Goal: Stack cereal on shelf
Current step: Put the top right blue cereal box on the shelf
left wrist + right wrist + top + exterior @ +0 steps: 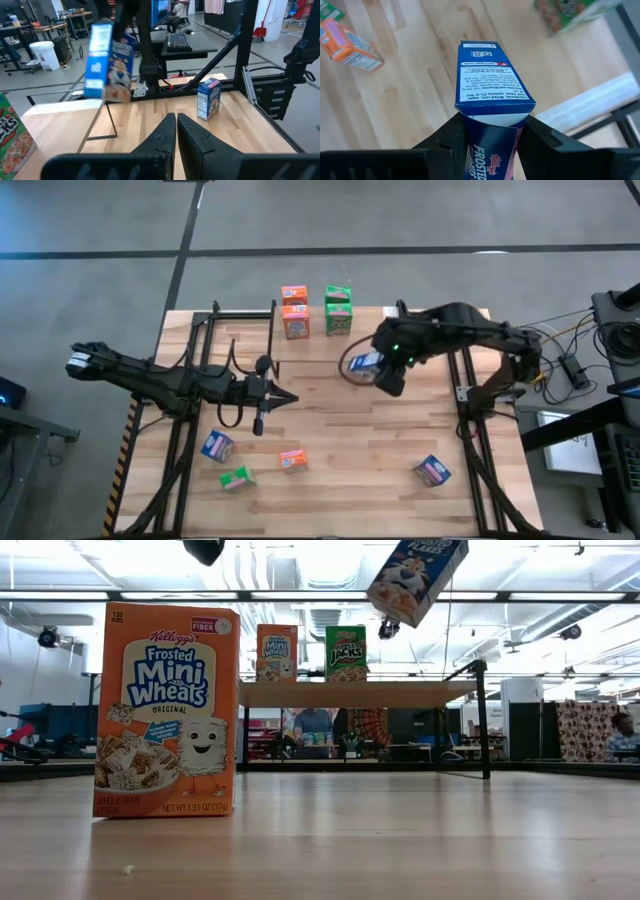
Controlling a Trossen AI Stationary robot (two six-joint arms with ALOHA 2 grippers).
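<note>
Right tool (492, 131) pinching blue cereal box (492, 80) aloft; left tool (176, 131) pressed together.

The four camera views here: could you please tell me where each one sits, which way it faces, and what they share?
High view: overhead, straight down on the wooden table; both arms show, left gripper idle mid-table.
Low view: table height, level toward the wooden-topped shelf; no arm clearly shows.
Left wrist view: past its shut fingers across the table.
Right wrist view: down past the right gripper.
Shared: all four show the blue cardboard cereal box held by the right gripper.
</note>
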